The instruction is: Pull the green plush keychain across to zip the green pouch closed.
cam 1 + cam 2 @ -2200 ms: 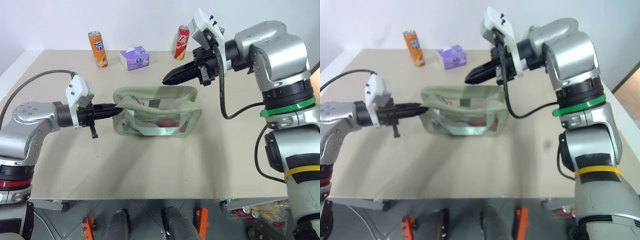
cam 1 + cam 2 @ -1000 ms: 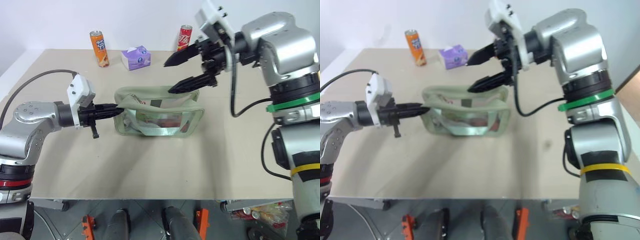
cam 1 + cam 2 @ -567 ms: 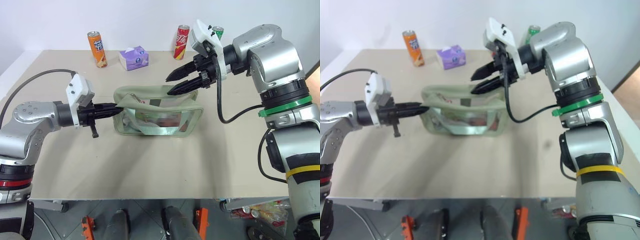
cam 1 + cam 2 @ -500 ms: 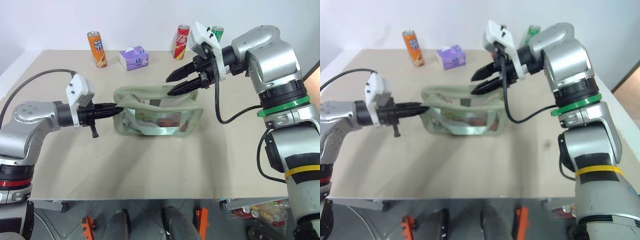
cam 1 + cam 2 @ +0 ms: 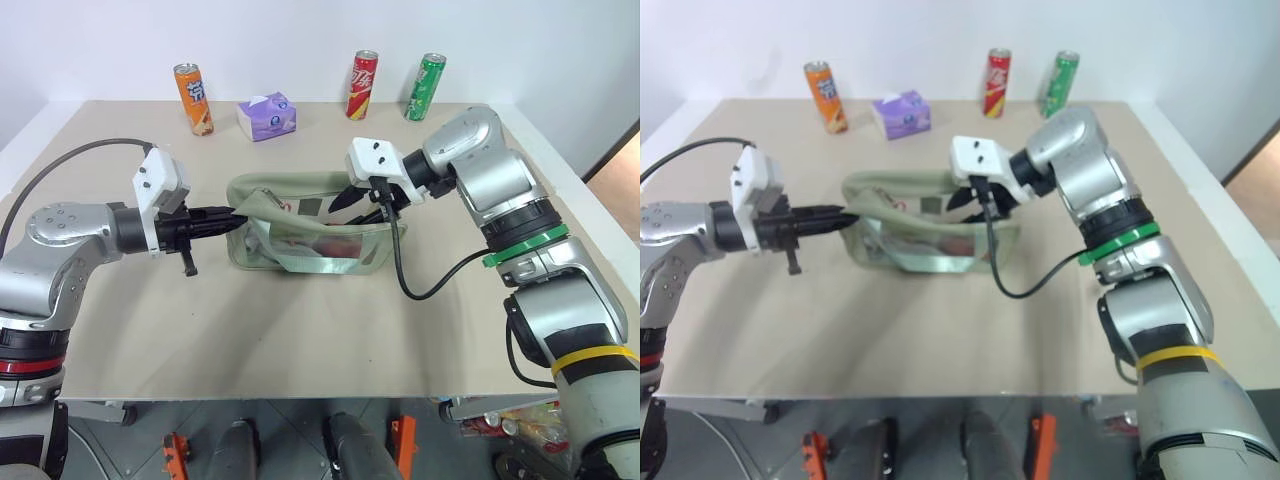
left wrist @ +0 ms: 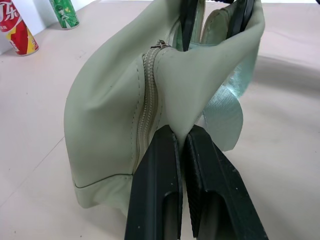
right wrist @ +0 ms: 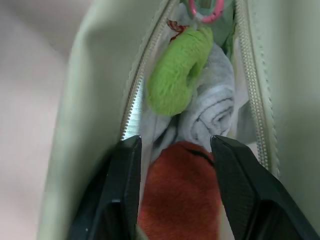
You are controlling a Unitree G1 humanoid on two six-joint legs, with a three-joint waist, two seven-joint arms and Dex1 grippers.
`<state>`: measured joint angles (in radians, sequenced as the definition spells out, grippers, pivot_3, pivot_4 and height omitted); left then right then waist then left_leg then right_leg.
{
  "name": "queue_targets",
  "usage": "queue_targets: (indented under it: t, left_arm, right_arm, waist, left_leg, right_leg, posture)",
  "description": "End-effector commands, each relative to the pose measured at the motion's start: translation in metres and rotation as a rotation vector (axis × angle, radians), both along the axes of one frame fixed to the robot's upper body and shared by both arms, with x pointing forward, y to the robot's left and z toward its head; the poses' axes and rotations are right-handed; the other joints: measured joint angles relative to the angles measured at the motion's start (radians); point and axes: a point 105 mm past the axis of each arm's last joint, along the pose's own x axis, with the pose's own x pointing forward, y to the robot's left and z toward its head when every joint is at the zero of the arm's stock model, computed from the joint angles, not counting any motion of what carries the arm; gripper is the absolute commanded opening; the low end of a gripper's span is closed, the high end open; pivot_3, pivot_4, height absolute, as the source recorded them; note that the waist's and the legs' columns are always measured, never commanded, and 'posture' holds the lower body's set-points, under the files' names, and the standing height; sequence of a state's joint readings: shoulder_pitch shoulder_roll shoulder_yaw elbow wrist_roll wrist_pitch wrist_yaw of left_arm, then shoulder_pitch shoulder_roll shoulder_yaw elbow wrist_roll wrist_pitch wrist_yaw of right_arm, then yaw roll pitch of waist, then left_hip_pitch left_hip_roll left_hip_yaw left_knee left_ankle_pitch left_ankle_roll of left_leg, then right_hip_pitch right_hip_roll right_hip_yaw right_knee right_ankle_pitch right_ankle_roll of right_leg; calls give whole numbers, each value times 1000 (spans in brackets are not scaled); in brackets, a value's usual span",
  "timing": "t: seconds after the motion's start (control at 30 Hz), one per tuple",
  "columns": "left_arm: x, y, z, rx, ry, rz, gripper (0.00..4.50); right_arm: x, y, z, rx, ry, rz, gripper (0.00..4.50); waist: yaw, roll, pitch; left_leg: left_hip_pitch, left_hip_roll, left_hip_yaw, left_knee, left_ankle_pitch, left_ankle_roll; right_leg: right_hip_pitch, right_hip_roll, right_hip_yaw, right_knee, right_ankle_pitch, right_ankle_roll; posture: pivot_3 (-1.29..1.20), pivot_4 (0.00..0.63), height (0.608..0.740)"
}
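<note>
**Right claw parted over the open zip, left claw pinching the pouch end**

Head views: your left gripper (image 5: 232, 214) was clamped shut on the end fabric of the green pouch (image 5: 315, 225), which lay near the middle of the table (image 5: 300, 330). Your right gripper (image 5: 352, 202) sat at the pouch's 1 o'clock corner, dipped into the open top. At 12 o'clock along the far edge stood an orange can (image 5: 194, 98), a purple tissue box (image 5: 267, 116), a red can (image 5: 363, 84) and a green can (image 5: 427, 87).

Left wrist view: your two fingers (image 6: 160, 190) were pressed together with a fold of pouch fabric caught between them, just beside the zipper's end.

Right wrist view: your fingers (image 7: 125, 185) stood partly apart, holding nothing, straddling the unzipped opening. The green plush keychain (image 7: 176, 75) hung inside that opening at 12 o'clock from the fingertips, apart from both, on a pink ring (image 7: 205, 6). Beneath it lay a rolled grey cloth (image 7: 212, 112) and a red item (image 7: 180, 195).
</note>
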<state>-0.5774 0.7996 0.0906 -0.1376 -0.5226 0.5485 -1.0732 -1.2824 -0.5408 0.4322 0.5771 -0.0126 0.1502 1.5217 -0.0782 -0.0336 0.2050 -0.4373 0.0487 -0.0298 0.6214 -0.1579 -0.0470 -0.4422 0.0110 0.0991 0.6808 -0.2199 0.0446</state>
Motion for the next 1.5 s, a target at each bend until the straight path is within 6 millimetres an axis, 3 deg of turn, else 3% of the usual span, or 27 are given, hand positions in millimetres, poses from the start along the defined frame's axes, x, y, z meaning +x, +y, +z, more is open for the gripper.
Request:
queue_targets:
  t: [0.03, 0.57, 1.13, 1.37, 1.5]
  left_arm:
    - [-7, -3, 15, -6, -63, -19, 0]
    - [-7, 0, 16, -13, -63, -8, 0]
    - [-8, 1, 18, -20, -68, 5, 0]
    - [-9, 1, 18, -21, -70, 13, 0]
    - [-8, 0, 19, -23, -71, 14, 0]
  right_arm:
    - [3, 4, 3, -3, -34, 11, 2208]
    - [-11, 36, 13, 61, 113, 89, 2208]
    - [-22, 62, 2, 60, 181, 140, 2208]
    - [-21, 62, -4, 53, 172, 126, 19]
    - [-18, 57, 1, 60, 154, 107, 19]
  waist:
    - [0, 0, 0]
    - [0, 0, 0]
    - [0, 0, 0]
    - [0, 0, 0]
    - [0, 0, 0]
  left_leg:
    - [0, 0, 0, 0, 0, 0]
    - [0, 0, 0, 0, 0, 0]
    - [0, 0, -1, 0, 0, 0]
    - [0, 0, -1, 0, 0, 0]
    - [0, 0, -1, 0, 0, 0]
  right_leg:
    - [0, 0, 0, 0, 0, 0]
    - [0, 0, 0, 0, 1, 0]
    - [0, 0, -1, 0, 0, 0]
    - [0, 0, -1, 0, 0, 0]
    - [0, 0, -1, 0, 0, 0]
  posture:
    - [0, 150, 740]
    - [0, 150, 740]
    - [0, 150, 740]
    - [0, 150, 740]
    - [0, 150, 740]
